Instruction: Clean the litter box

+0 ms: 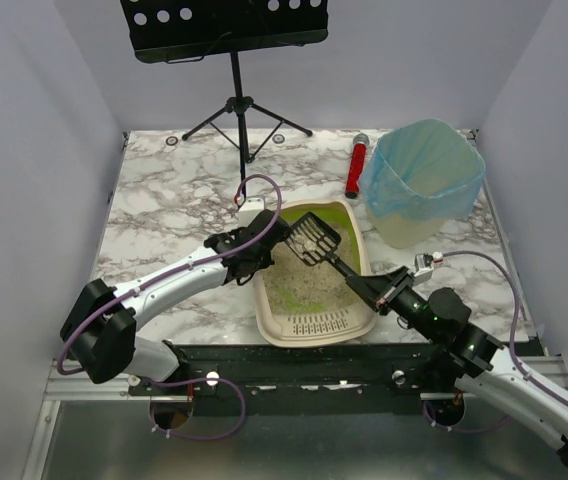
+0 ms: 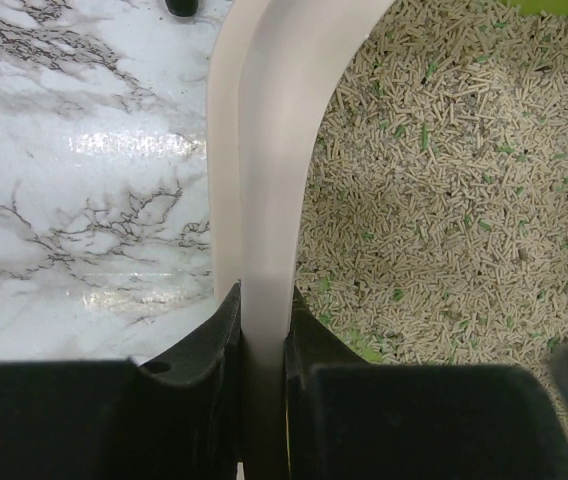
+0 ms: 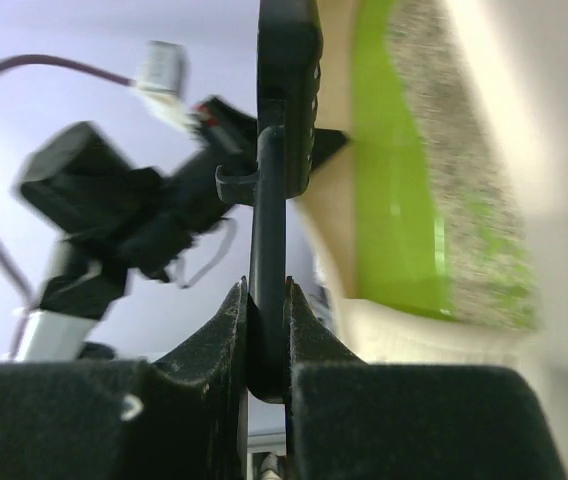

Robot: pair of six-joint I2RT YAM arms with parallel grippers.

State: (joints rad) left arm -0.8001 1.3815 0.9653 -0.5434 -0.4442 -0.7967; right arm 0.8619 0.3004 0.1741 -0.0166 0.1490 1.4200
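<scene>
Litter box [image 1: 316, 326] sits on the marble surface [image 1: 164, 200], centre, just beyond the arm bases; long axis runs roughly near to far; slotted grille end points at the bases, green-rimmed end points away; tan litter [image 2: 444, 200] with green flecks inside.

Left pincer [image 1: 252, 262] closed narrow on the box's left rim, wall nipped between both fingers [image 2: 194, 400]; right pincer [image 1: 372, 292] closed tight on the handle of a black scoop [image 1: 312, 238]; scoop head raised over the far half of the box, tilted.

Bin [image 1: 424, 180] with blue bag far right, apart from the box; red cylinder [image 1: 356, 165] lies just beside the bin.
</scene>
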